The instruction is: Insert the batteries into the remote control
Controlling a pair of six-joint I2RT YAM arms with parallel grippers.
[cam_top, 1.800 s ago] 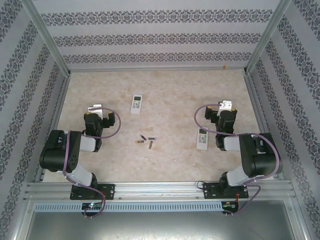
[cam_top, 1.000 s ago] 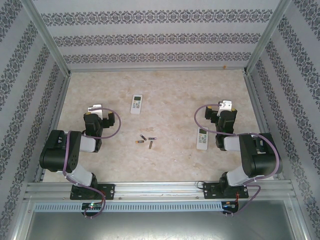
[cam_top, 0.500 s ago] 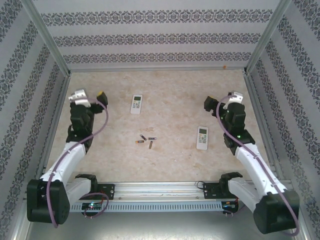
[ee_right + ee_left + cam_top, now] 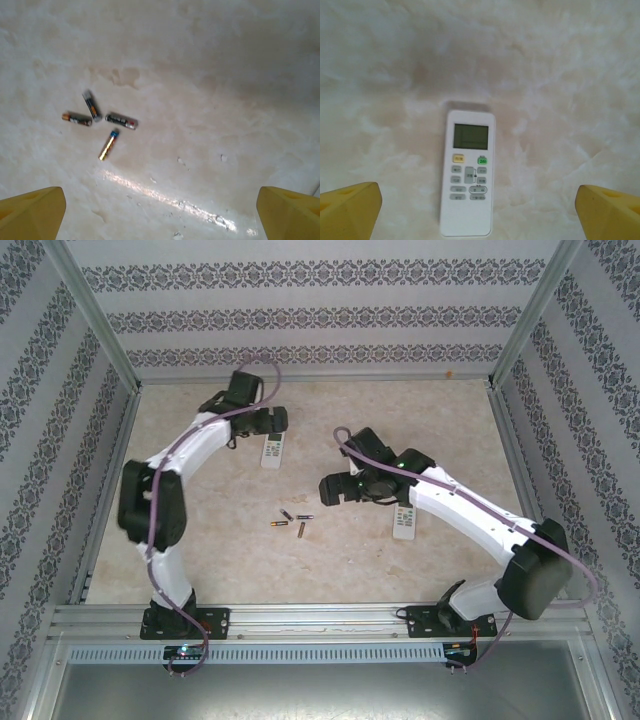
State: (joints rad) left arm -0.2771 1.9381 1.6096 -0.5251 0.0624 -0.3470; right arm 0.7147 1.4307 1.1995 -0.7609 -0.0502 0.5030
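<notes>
Left jaws wide above remote (image 4: 466,173), right jaws (also wide) facing four batteries (image 4: 121,121)

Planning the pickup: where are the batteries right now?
Top view: the batteries lie clustered mid-table, left of the near remote and nearer than the far remote.

I'm seeing a white remote (image 4: 466,172) with a grey-green screen, one yellow button and one green, against the beige marbled table (image 4: 560,75). The batteries (image 4: 121,120) are showing dark bodies with gold-orange parts, and the walls (image 4: 300,310) are wearing dark floral stripes on white. The fingertips (image 4: 350,207) are showing yellow.
</notes>
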